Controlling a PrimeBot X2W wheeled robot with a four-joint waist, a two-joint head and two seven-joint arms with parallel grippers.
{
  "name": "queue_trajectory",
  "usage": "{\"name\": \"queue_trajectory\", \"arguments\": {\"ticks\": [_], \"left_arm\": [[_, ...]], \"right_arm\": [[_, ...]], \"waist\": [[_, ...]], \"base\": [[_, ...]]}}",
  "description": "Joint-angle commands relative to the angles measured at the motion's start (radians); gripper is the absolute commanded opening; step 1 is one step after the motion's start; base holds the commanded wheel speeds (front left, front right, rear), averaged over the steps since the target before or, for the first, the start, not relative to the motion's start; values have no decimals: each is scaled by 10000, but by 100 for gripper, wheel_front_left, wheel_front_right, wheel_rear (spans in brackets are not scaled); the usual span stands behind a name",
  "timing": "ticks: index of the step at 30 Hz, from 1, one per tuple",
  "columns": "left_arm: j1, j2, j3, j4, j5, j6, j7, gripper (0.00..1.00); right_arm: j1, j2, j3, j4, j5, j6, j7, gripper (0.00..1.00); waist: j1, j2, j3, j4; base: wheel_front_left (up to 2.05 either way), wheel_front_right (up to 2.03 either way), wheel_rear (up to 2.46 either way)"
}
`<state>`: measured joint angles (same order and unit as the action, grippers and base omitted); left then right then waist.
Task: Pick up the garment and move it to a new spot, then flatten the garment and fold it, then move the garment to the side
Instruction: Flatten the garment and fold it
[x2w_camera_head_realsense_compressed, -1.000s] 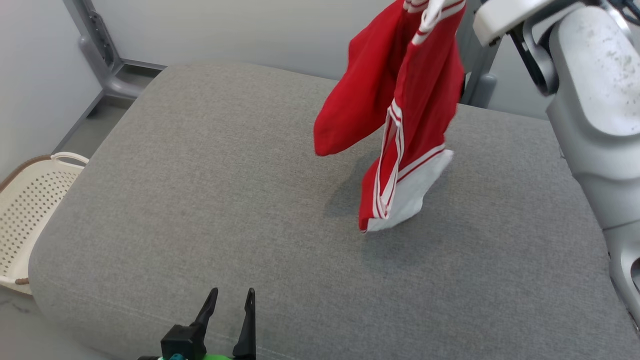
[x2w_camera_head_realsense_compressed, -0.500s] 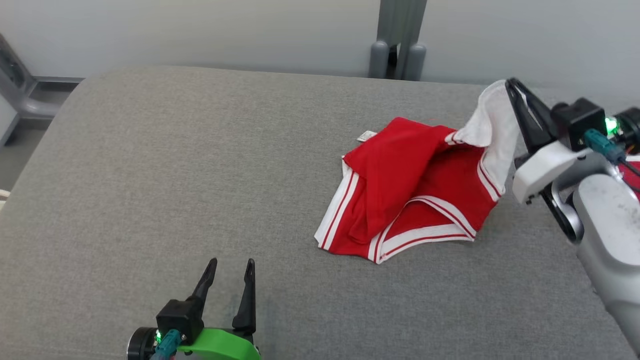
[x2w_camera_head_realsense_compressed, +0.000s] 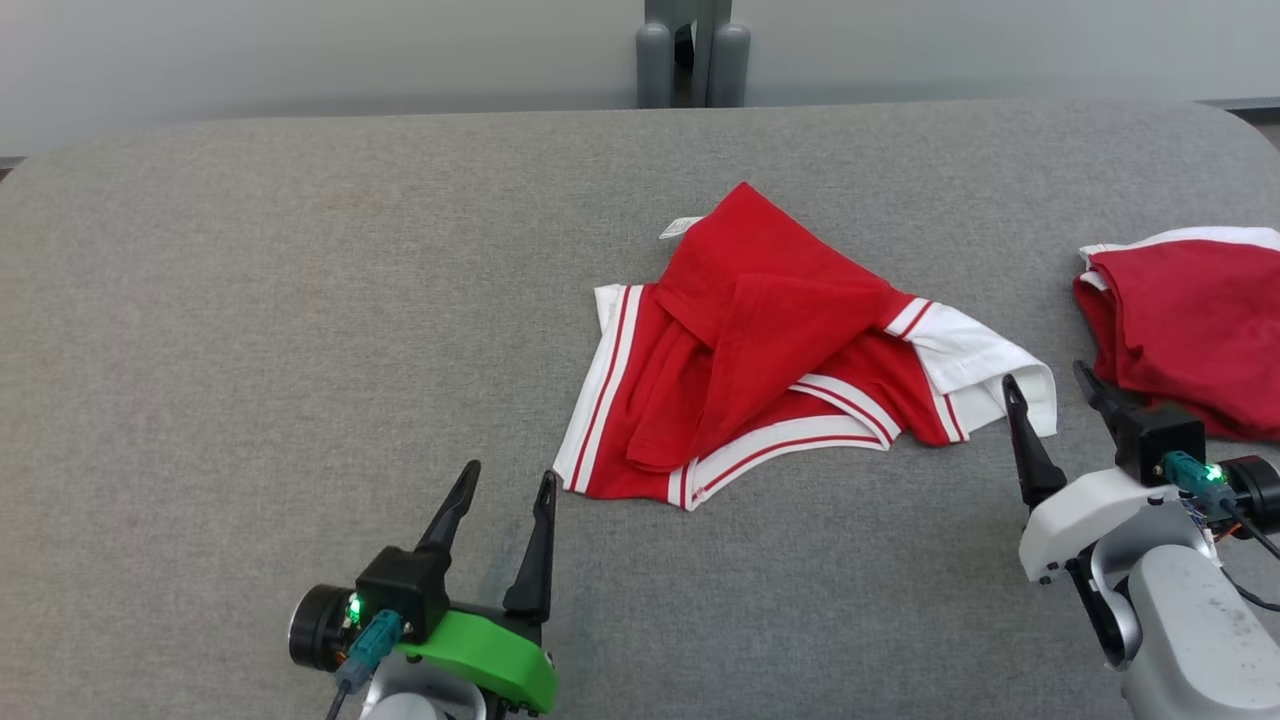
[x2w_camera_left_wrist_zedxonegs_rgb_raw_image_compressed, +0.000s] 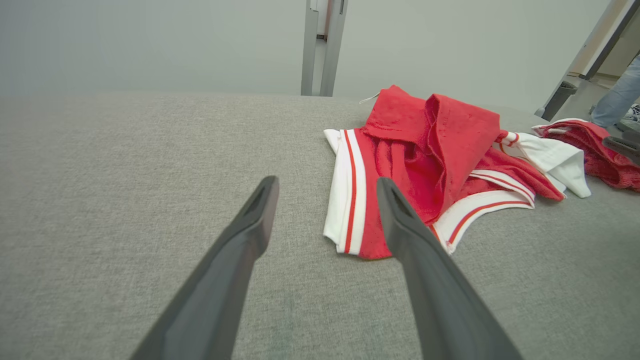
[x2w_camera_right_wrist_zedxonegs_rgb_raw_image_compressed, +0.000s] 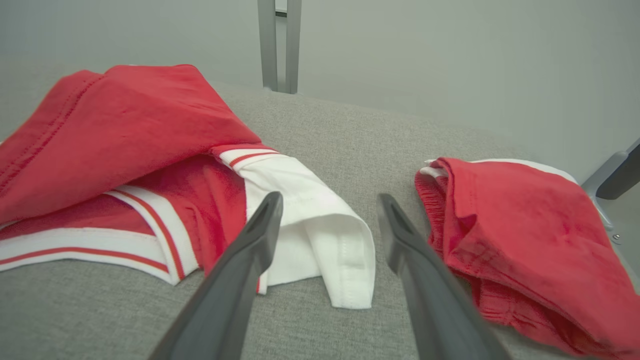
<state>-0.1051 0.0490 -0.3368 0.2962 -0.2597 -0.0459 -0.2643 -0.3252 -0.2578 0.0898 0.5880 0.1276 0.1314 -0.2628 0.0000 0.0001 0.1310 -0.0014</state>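
The garment (x2w_camera_head_realsense_compressed: 770, 340), red with white striped bands and a white end, lies crumpled in the middle of the grey cushion (x2w_camera_head_realsense_compressed: 250, 300). It also shows as the garment (x2w_camera_left_wrist_zedxonegs_rgb_raw_image_compressed: 425, 160) and the garment (x2w_camera_right_wrist_zedxonegs_rgb_raw_image_compressed: 125, 145) in the wrist views. My right gripper (x2w_camera_head_realsense_compressed: 1048, 385) stands open just right of its white end (x2w_camera_right_wrist_zedxonegs_rgb_raw_image_compressed: 320, 225), holding nothing. Open and apart from the cloth, my left gripper (x2w_camera_head_realsense_compressed: 508, 480) hovers near the garment's lower left corner.
A second red garment (x2w_camera_head_realsense_compressed: 1190, 320) lies folded at the cushion's right edge, close to my right gripper. A grey post (x2w_camera_head_realsense_compressed: 690, 50) stands behind the cushion against the wall. A person's leg (x2w_camera_left_wrist_zedxonegs_rgb_raw_image_compressed: 620, 95) shows far right in the left wrist view.
The camera has swung. The garment went from hanging in my right gripper to lying on the cushion; the right gripper opened, let go of the white end and drew back. The left gripper stays open.
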Motion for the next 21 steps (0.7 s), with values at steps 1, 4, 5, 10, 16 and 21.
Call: {"name": "queue_trajectory", "arguments": {"ticks": [1,4,5,10,16,21], "left_arm": [[-290,35,-120,34,66,-100,7,100],[-666,36,-425,205,198,-238,7,100],[-795,38,-538,287,277,-281,7,100],[-1630,41,-1287,1007,607,-509,6,100],[-2414,49,-1914,1912,693,-635,6,100],[-2827,50,-1948,2700,721,-368,6,100]], "right_arm": [[177,156,-139,-258,-177,-16,-21,100],[387,641,-357,-753,-443,-16,-21,100],[407,741,-388,-850,-478,-17,-21,100],[307,1219,-224,-1206,-617,-16,-21,100],[114,1420,-125,-1168,-631,-16,-21,100],[97,1473,-166,-1216,-645,-16,-23,100]], "waist": [[0,-1,281,-302],[0,-1,478,-557],[0,-1,545,-626],[0,-1,978,-1125],[0,-1,1402,-1728],[0,-1,1661,-2073]], "base": [[0,0,0],[0,0,0],[0,0,0],[0,0,0],[0,0,0],[0,0,0]]}}
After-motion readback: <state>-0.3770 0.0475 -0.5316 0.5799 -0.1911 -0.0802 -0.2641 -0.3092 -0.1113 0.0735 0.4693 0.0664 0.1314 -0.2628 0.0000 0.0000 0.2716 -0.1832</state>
